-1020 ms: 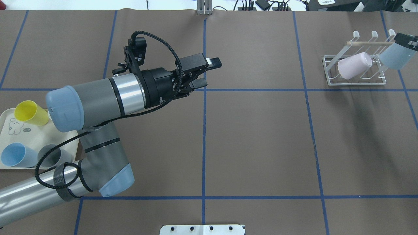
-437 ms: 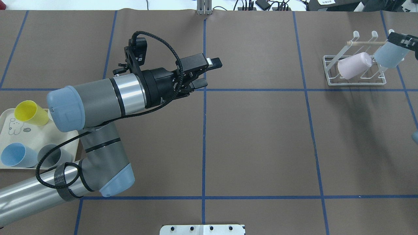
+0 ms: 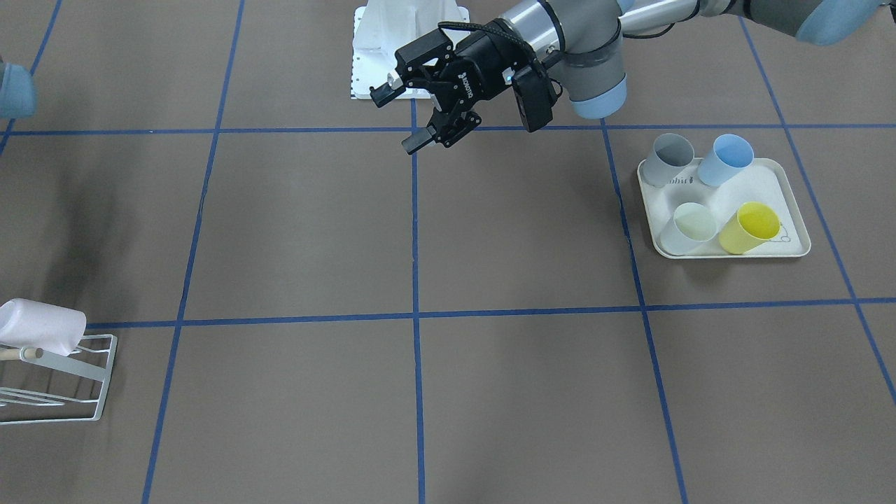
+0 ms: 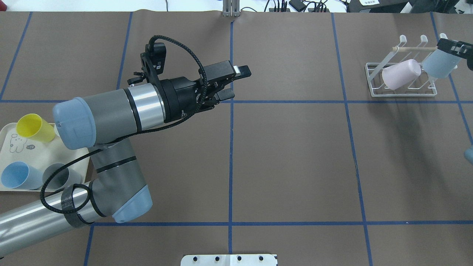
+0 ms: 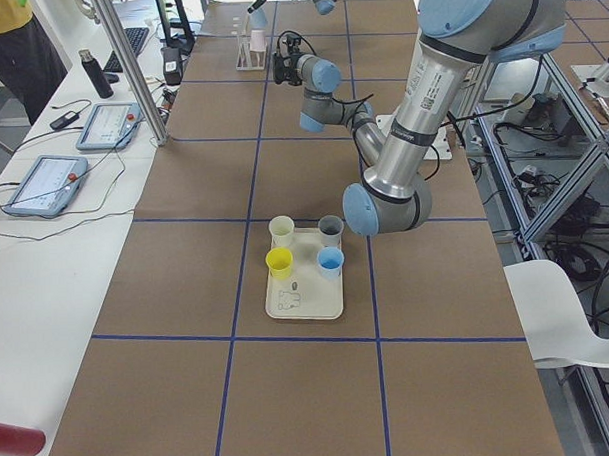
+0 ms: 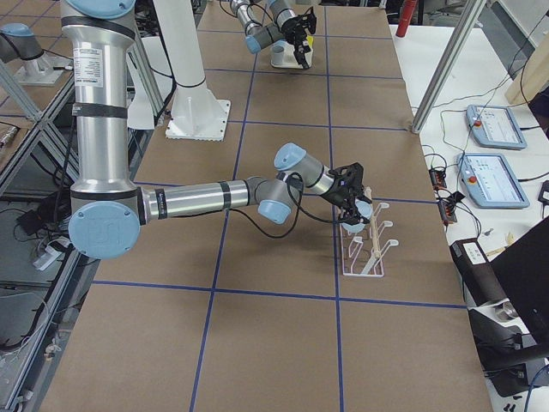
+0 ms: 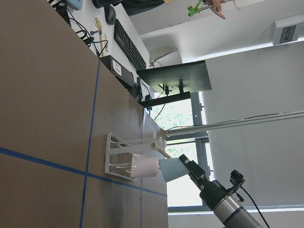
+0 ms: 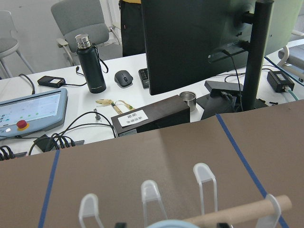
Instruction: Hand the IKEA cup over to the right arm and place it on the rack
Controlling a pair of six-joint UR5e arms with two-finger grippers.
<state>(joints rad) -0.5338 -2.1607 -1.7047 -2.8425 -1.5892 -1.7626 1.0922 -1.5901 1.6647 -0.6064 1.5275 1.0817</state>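
A pale blue IKEA cup (image 4: 439,65) hangs tilted over the right end of the white wire rack (image 4: 401,91), mouth toward the rack. My right gripper (image 4: 452,48) is shut on its base. The left wrist view shows this cup (image 7: 173,170) right beside a pink cup (image 7: 145,166) lying on the rack (image 7: 118,153). In the right wrist view the rack's white prongs (image 8: 204,176) and wooden rod (image 8: 237,213) are just ahead, with the cup's rim (image 8: 166,224) at the bottom edge. My left gripper (image 4: 234,83) hovers open and empty over the table's middle.
A cream tray (image 3: 763,187) on my left side holds a yellow cup (image 3: 749,227), a blue cup (image 3: 726,158), a grey cup (image 3: 668,158) and a pale cup (image 3: 689,228). The pink cup (image 4: 401,74) fills the rack's middle. A person (image 5: 8,38) stands by the side desk.
My right gripper has carried the pale blue cup a little left and down, closer to the rack's right end. The left arm has not moved.
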